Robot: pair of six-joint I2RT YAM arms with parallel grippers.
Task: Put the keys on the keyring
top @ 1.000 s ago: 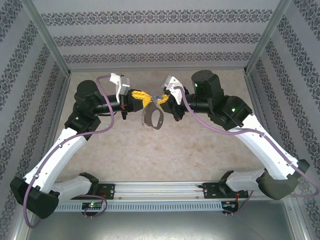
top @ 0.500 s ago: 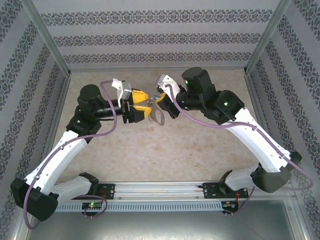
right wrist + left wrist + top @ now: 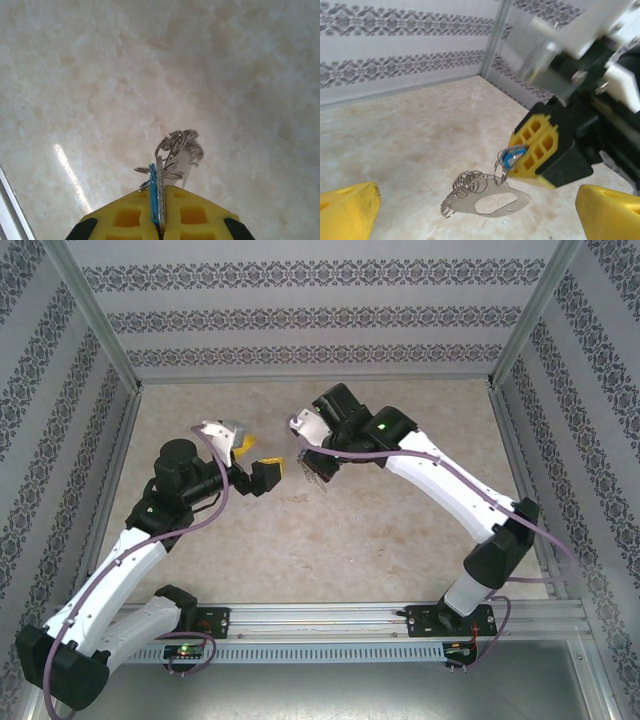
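Overhead, left gripper (image 3: 257,460) has just sprung wide beside the right gripper (image 3: 305,462); left wrist, flat grey oval metal keyring (image 3: 495,202) dangles under that gripper from the tiny blue-headed silver key (image 3: 512,154); right wrist, jaws pinching that key, so threading looks done.

Top external: high above the near edge of the table (image 3: 330,540), looking down toward its far edge; wide and distant.
Left wrist: low and close, facing across to the right gripper (image 3: 530,150), apparently toward the far right corner.
Right wrist: close, looking down on the table.
Shared: key (image 3: 512,155) and keyring (image 3: 492,200), mid-table.
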